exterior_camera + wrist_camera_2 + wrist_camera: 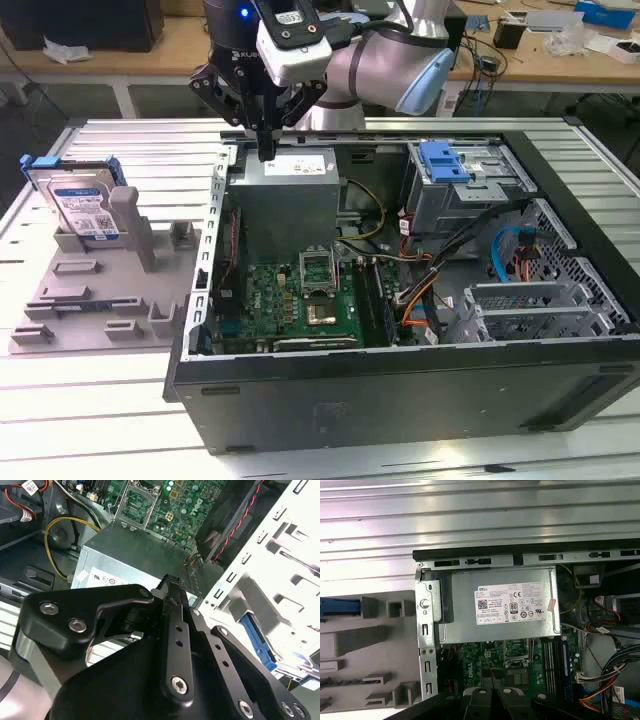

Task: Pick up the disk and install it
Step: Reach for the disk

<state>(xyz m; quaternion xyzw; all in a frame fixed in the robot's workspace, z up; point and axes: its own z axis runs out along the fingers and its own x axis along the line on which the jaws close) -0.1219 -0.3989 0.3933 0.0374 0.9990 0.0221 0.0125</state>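
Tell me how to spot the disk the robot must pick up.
Find the big open computer case. On the exterior view's left of it lies a grey holder tray, and the disk stands upright at its far end. It is the one silver slab with a white-and-blue label and a blue frame; the posts beside it are plain grey.

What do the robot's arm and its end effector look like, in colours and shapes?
The arm is a silver-grey tube with a light blue joint cap. The wrist housing is black with a small blue light and carries a white box. The end effector is black, made of linked bars with silver screws, narrowing to slim tips.
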